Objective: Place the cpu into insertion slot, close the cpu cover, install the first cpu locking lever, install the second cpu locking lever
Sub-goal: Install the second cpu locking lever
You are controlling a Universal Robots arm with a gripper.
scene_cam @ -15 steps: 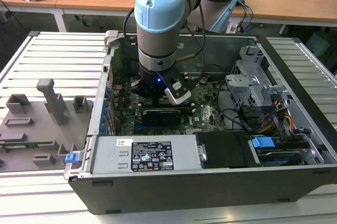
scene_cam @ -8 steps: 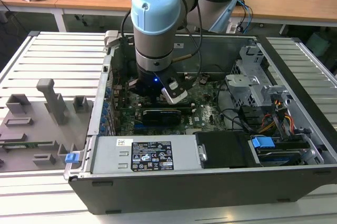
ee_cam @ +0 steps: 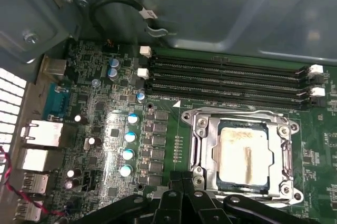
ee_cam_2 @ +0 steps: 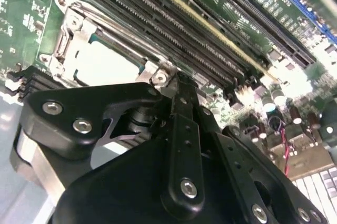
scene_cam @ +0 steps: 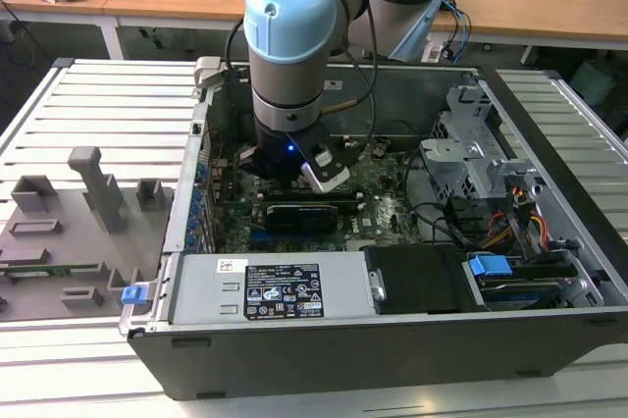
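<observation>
Your claw (ee_cam: 181, 177) sits low over the green motherboard (ee_cam: 105, 129), just beside the insertion slot (ee_cam: 197, 169). In both wrist views its black fingers (ee_cam_2: 181, 103) stand close together with nothing between them; if they are fully shut you cannot tell from here.

One cpu (ee_cam: 243, 153) lies flat in the slot, its silver-beige top w/ a brownish smear, seen through the cut-out of the cpu cover (ee_cam: 202, 140). One cover, and it lies down over the chip. In the second wrist view the same chip (ee_cam_2: 102, 63) shows pale inside the metal frame (ee_cam_2: 66, 40), next to the claw tips.

Beside the slot you can count 4 long black memory slots (ee_cam: 226, 79), side by side, w/ white clips at the ends. Approx. 4 round blue-topped capacitors (ee_cam: 128, 145) stand in one row on the board.

In the exterior view, one arm (scene_cam: 294, 45) reaches down into one open computer case (scene_cam: 392, 339), which rests on the slatted tabletop (scene_cam: 98, 114). One grey fixture plate (scene_cam: 69, 232) lies at the exterior view's left of the case.
</observation>
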